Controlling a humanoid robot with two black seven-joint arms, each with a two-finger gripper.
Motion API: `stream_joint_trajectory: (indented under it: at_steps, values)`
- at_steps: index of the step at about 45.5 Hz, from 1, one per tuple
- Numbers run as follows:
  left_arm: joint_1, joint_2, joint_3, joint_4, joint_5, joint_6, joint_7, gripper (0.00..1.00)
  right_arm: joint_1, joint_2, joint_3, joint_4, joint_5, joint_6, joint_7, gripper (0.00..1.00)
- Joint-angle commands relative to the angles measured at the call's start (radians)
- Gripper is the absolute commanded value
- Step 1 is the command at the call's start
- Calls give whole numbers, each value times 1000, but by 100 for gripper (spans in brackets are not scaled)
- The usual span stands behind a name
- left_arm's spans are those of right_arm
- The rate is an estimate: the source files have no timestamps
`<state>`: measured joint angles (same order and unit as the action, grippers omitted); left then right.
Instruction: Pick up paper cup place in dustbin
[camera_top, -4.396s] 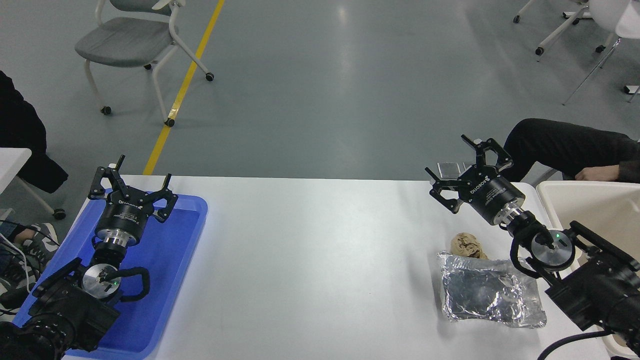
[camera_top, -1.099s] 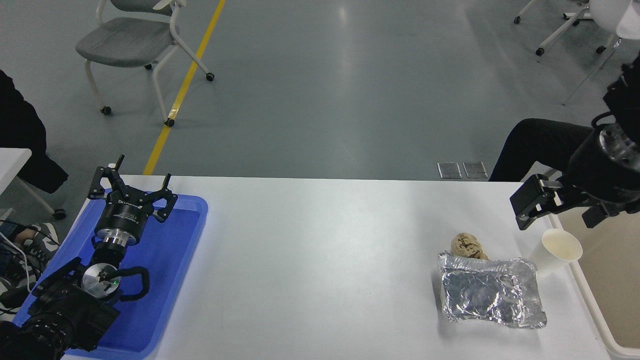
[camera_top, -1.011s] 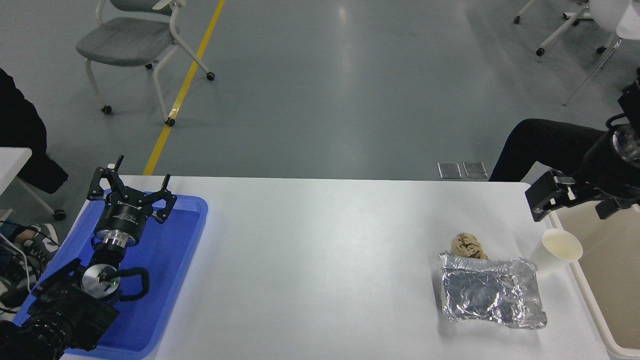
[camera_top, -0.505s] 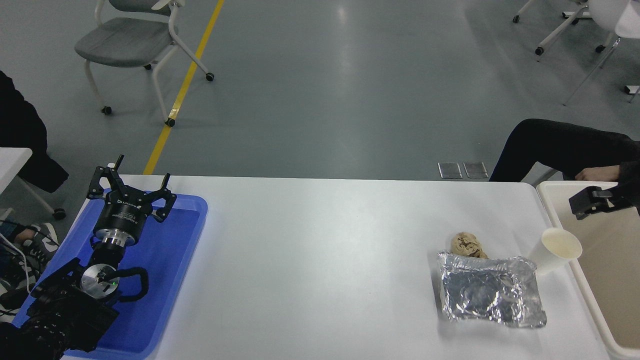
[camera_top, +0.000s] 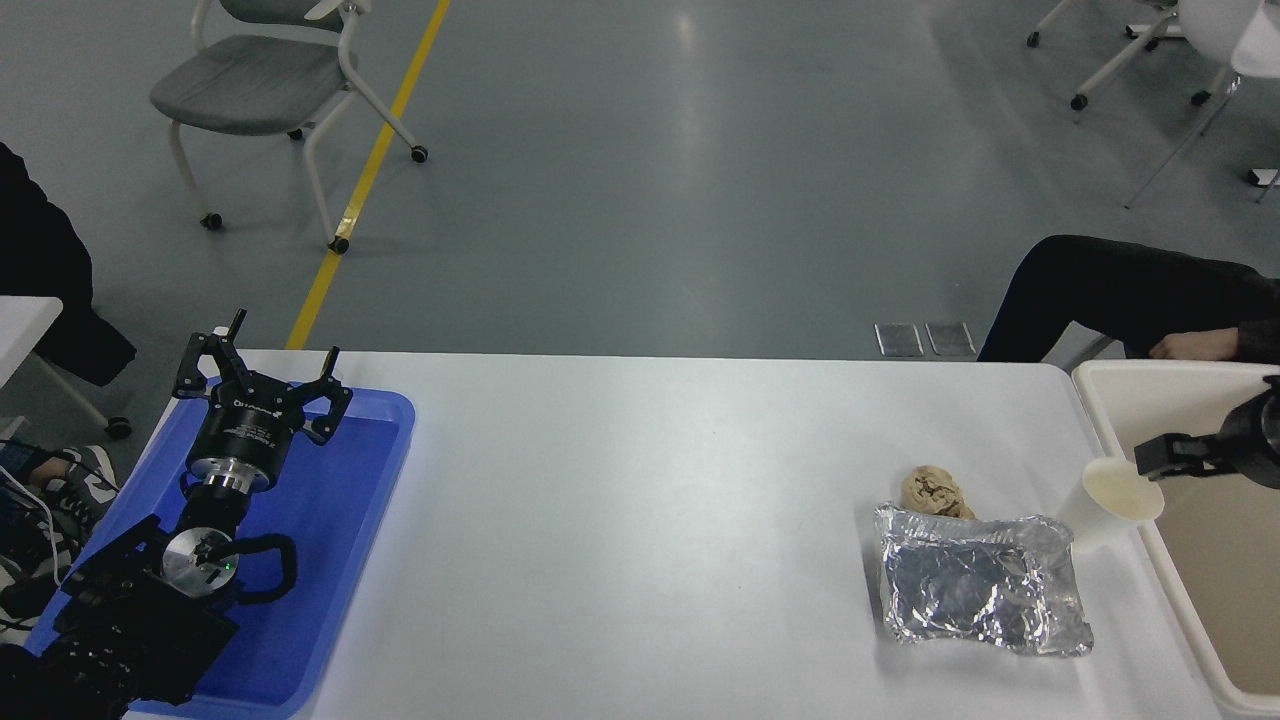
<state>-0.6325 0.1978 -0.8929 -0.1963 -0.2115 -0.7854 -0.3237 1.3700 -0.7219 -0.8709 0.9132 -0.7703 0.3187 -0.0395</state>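
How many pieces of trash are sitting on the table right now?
3. The paper cup stands upright at the table's right edge beside the dustbin; the foil bag lies left of it; the crumpled brown paper ball sits at the bag's far edge. None appears hidden.

Left arm (camera_top: 150, 590): matte black links w/ ribbed housing near the bottom corner. Silver round joint cap carrying a small green LED. Black cable loops out beside the cap & back in. Above it a bright silver collar, then a black cylindrical wrist body w/ small white lettering, too small to read. Left gripper (camera_top: 262, 368): black, skeletal linkage fingers w/ open cut-outs, thin pointed tips.

Right arm (camera_top: 1262, 440): only a bit shows at right edge, a dark rounded black housing. Right gripper (camera_top: 1168, 455): one blocky black finger piece visible, flat-faced.
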Motion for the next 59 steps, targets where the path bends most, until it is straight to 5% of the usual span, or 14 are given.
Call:
stream_joint_trajectory:
  at_steps: [1, 22, 32, 37, 45, 47, 49, 59]
  values:
    - [-1, 0, 0, -2, 0, 0, 0, 100, -104, 24, 90, -66, -9, -36, 1, 100]
    - [0, 0, 0, 2, 0, 0, 0, 100, -253, 93, 204, -188, -9, -87, 1, 96]
    - [0, 0, 0, 2, 0, 0, 0, 100, -287, 110, 239, -220, -9, -87, 3, 73]
    - [0, 0, 0, -2, 0, 0, 0, 100, -292, 110, 239, -221, -10, -87, 1, 46]
    - [0, 0, 0, 2, 0, 0, 0, 100, -298, 110, 239, -243, -10, -86, 1, 36]
    - [0, 0, 0, 1, 0, 0, 0, 100, -298, 110, 239, -243, -9, -86, 3, 24]
    - [0, 0, 0, -2, 0, 0, 0, 100, -298, 110, 239, -243, -9, -84, 3, 0]
    - [0, 0, 0, -2, 0, 0, 0, 100, -289, 110, 239, -232, -9, -78, 3, 0]
